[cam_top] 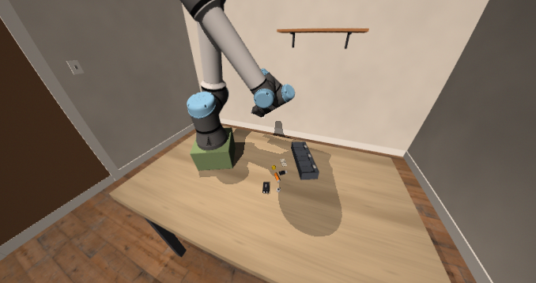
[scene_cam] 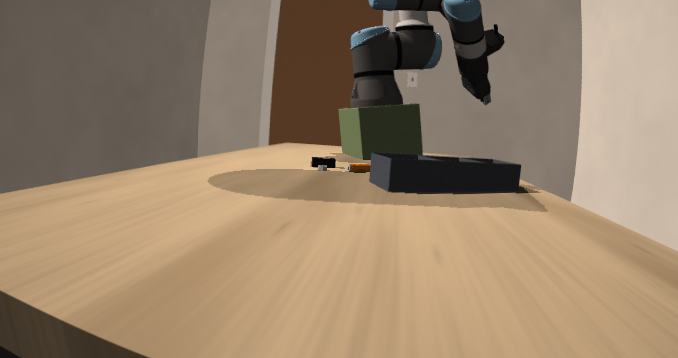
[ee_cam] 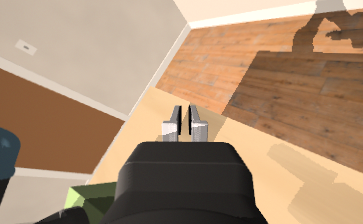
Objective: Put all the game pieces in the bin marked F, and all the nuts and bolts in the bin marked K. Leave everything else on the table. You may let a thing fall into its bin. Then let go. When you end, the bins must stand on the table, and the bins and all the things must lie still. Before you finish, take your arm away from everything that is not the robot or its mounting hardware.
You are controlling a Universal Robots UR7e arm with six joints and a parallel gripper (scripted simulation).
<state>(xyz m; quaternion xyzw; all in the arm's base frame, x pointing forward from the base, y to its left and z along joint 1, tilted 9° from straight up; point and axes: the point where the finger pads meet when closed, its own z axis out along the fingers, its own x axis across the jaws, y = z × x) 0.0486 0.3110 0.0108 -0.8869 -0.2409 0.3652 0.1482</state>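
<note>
- Your claw point(ee_cam: 184, 122) is hanging high over the table point(cam_top: 356, 238), fingers nearly together with a thin gap, gripping nothing.
- The bin point(cam_top: 304, 160) is sitting well below the claw; you're not reading any F or K marks at this size.
- Small parts are lying below, just beside the bin: yellow piece point(cam_top: 273, 167), white piece point(cam_top: 283, 162), orange piece point(cam_top: 277, 175), black block point(cam_top: 266, 187).
- The green base point(cam_top: 211, 156) is sitting below, off to the claw's side.
</note>
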